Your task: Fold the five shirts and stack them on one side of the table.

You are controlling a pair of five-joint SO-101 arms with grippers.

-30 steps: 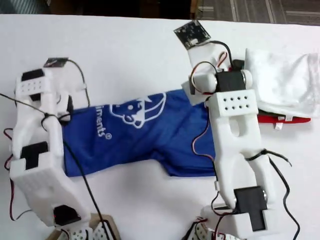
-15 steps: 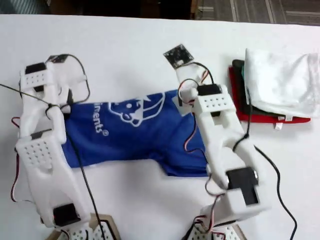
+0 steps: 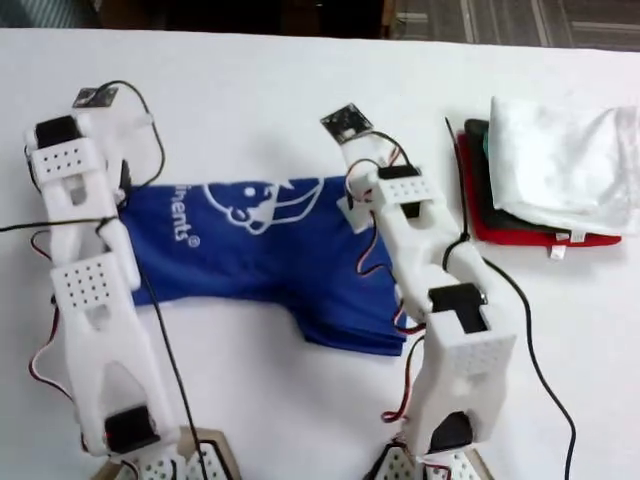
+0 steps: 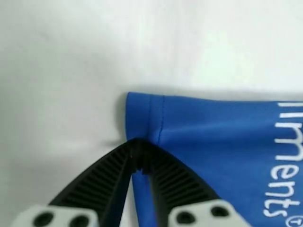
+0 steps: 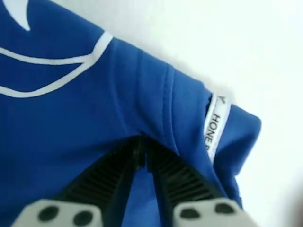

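**Item 1, left of frame.** Left gripper (image 3: pixel 124 192), on a white arm that runs up the left side of the high view from the lower edge and bends down at the wrist. Its black ribbed fingers (image 4: pixel 104 179) are pinched together on the hemmed left edge of the shirt, just below that edge's upper corner.

**Item 2, centre.** Blue soft-knit shirt with white print (image 3: pixel 260 250), lying across the white desk (image 3: pixel 300 70) between your two arms. It is partly folded, with one section jutting toward the lower centre. Judge it light, limp and a little slick. It will sag and slide unless you hold it at two points. Hems and seams give the surest hold.

**Item 3, right of centre.** Right gripper (image 3: pixel 352 197), on an arm that rises from the lower centre and leans left, wrist tipped down. Its fingers (image 5: pixel 180 179) are closed on the blue cloth (image 5: pixel 71 94) near a seam, beside a white label.

**Item 4, upper right.** Stack of folded shirts (image 3: pixel 555 160) with white on top, then dark, then red. It sits well apart from the blue shirt.
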